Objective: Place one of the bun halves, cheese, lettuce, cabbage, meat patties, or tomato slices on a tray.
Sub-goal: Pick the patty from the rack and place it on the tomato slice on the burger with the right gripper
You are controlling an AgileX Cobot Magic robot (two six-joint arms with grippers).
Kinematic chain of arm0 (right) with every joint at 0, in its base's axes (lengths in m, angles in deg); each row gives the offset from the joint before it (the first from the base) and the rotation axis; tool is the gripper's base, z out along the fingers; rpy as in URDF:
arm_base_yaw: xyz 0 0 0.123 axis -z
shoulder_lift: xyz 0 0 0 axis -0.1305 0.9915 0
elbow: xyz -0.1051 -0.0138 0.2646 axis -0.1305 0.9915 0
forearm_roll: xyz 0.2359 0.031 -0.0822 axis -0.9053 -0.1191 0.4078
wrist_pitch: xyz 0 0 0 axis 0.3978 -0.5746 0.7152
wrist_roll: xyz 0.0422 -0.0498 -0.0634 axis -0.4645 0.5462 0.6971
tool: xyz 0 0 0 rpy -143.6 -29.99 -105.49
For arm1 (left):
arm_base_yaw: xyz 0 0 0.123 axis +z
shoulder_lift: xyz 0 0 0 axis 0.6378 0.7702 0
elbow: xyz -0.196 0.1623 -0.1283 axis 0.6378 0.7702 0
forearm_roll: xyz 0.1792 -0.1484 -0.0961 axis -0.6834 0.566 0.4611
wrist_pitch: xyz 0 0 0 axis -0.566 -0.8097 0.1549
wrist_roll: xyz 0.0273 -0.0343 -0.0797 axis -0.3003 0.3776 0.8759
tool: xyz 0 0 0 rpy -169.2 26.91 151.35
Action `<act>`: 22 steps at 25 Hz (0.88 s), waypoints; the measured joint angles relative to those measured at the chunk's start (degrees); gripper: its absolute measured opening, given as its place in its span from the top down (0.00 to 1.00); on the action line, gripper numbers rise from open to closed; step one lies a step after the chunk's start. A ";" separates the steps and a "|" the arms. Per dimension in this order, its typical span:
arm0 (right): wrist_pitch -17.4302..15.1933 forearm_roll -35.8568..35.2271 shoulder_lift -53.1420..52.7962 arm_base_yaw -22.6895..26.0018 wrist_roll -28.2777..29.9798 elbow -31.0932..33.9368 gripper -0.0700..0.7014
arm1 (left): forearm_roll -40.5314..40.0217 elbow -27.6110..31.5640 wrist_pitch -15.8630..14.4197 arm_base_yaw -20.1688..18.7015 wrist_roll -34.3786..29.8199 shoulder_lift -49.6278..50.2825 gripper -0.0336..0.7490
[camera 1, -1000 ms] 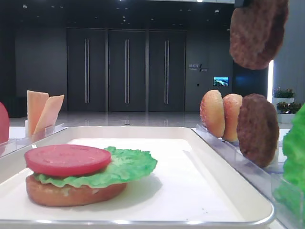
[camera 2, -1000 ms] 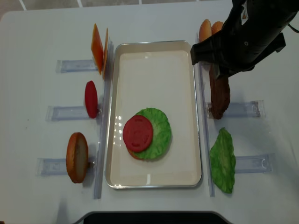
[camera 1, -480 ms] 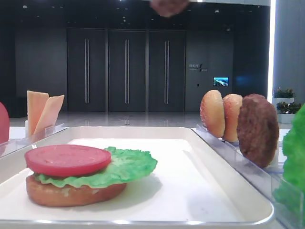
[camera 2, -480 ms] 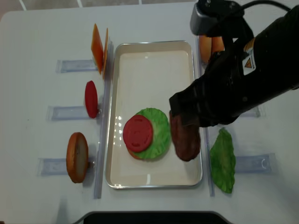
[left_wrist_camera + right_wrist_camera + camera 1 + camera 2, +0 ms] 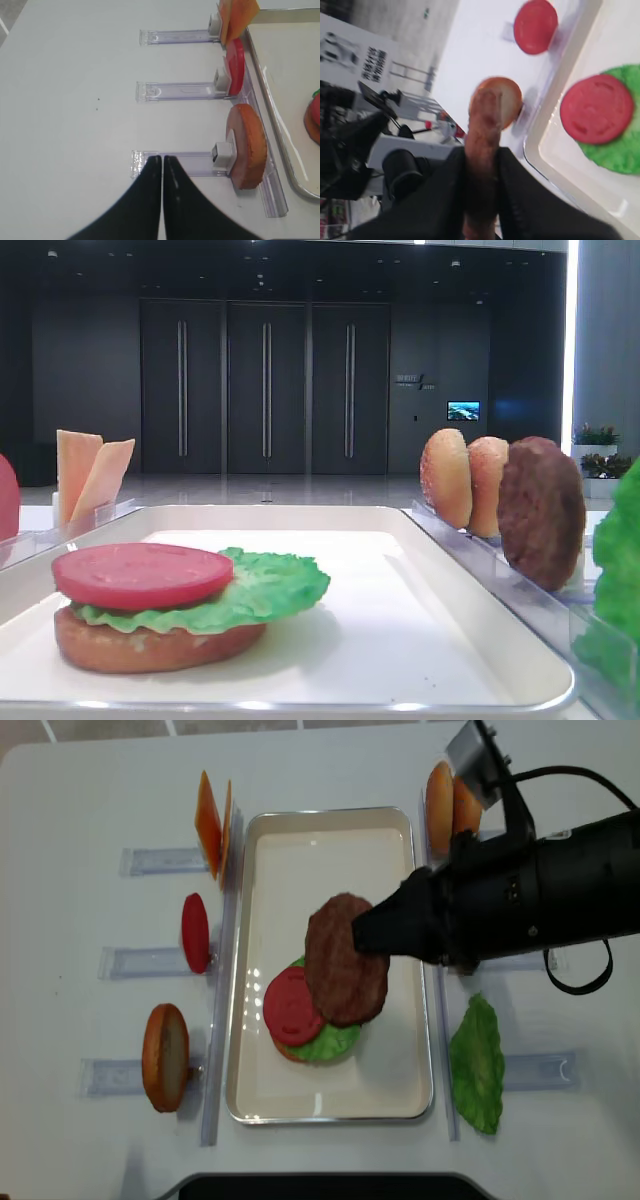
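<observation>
The right gripper (image 5: pixel 481 165) is clamping a meat patty (image 5: pixel 345 960) by its edge, fingers pressed on either face. In the overhead view the patty is hanging flat side up over the middle of the tray (image 5: pixel 330 1105), well above it: the low table-level view shows nothing of it. The edge grip appears chosen because the patties stand on edge in their holders.

On the tray, toward 6 o'clock, a stack is sitting: a flat bun base (image 5: pixel 150 645), a lettuce leaf (image 5: pixel 265 590) and a tomato slice (image 5: pixel 140 573) on top. The patty is covering the leaf's 2 o'clock side and is sitting just off the slice toward 1 o'clock. My judgement: the patty needs shifting toward 7 o'clock and lowering before release, or it may land half off the stack.

Outside the tray at 3 o'clock, a second patty (image 5: pixel 540 510) and two bun tops (image 5: pixel 465 480) are standing upright in a clear holder (image 5: pixel 520 595). At 9 o'clock are cheese slices (image 5: pixel 212 820), a spare tomato slice (image 5: pixel 195 932) and another bun half (image 5: pixel 165 1056).

The left gripper (image 5: pixel 162 160) is resting fully closed and empty over the table (image 5: pixel 70 100), clear of the work.
</observation>
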 joint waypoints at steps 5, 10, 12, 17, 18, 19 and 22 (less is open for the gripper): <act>-5.23 -11.91 2.49 4.76 12.78 5.29 0.74 | 0.00 0.00 0.00 0.00 0.00 0.00 0.96; -9.84 -20.11 7.89 4.82 21.58 6.71 0.74 | 0.00 0.00 0.00 0.00 0.00 0.00 0.96; -11.14 -22.34 10.42 4.67 23.74 6.95 0.74 | 0.00 0.00 0.00 0.00 0.00 0.00 0.96; -11.50 -23.57 16.77 2.43 27.51 7.02 0.74 | 0.00 0.00 0.00 0.00 0.00 0.00 0.96; -11.50 -23.57 17.82 1.93 28.15 7.02 0.74 | 0.00 0.00 0.00 0.00 0.00 0.00 0.96; -11.50 -23.57 18.63 1.50 28.69 7.02 0.74 | 0.00 0.00 0.00 0.00 0.00 0.00 0.96; -11.52 -23.64 21.14 1.30 30.11 7.02 0.74 | 0.00 0.00 0.00 0.00 0.00 0.00 0.96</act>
